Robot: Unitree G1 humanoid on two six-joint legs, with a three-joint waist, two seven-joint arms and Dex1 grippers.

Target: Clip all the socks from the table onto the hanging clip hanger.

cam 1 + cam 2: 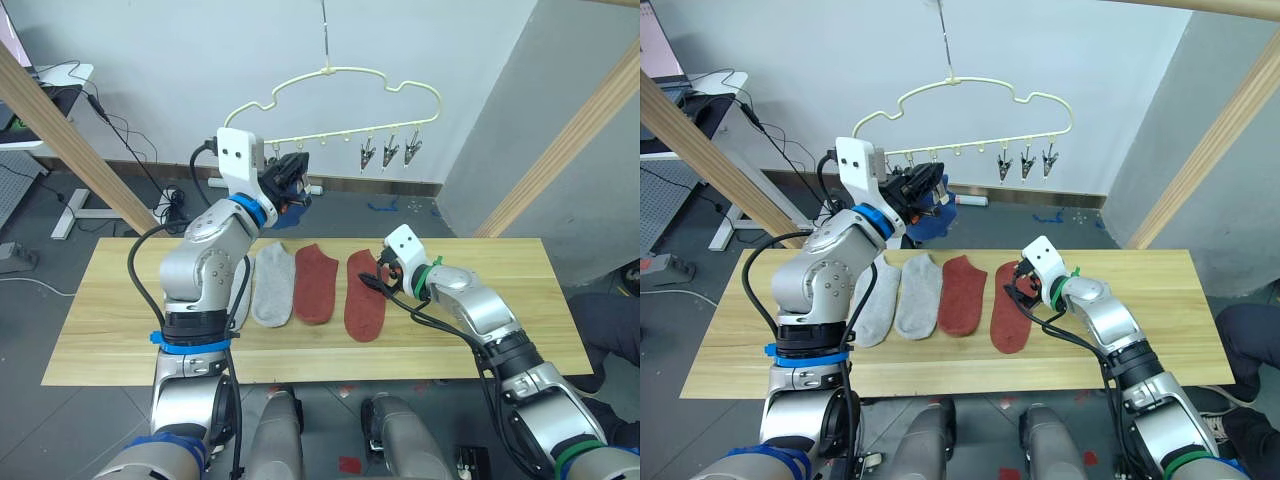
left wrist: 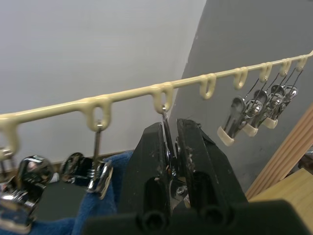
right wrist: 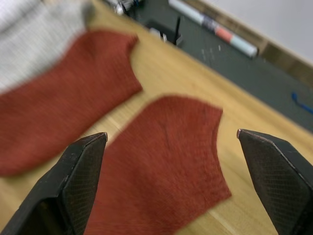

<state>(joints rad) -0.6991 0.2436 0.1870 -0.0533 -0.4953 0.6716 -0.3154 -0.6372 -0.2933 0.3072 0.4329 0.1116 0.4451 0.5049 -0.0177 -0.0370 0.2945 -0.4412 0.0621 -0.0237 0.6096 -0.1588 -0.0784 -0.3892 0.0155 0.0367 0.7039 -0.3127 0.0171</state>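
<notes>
The pale-yellow clip hanger (image 1: 350, 72) hangs over the far edge of the table (image 1: 120, 300). My left gripper (image 2: 169, 128) is raised to its row of clips and is shut on one metal clip (image 2: 167, 144). Blue sock fabric (image 1: 930, 222) hangs just below that gripper. Two light grey socks (image 1: 272, 285) and two rust red socks (image 1: 316, 282) lie side by side on the table. My right gripper (image 3: 172, 134) is open, low over the cuff end of the rightmost red sock (image 1: 365, 295), one finger on each side of it.
Three free clips (image 1: 388, 152) hang at the hanger's right end. Thick wooden frame poles slant up at the left (image 1: 60, 130) and right (image 1: 570, 140). Bare tabletop (image 1: 500, 270) extends right of the socks. Cables lie on the floor behind.
</notes>
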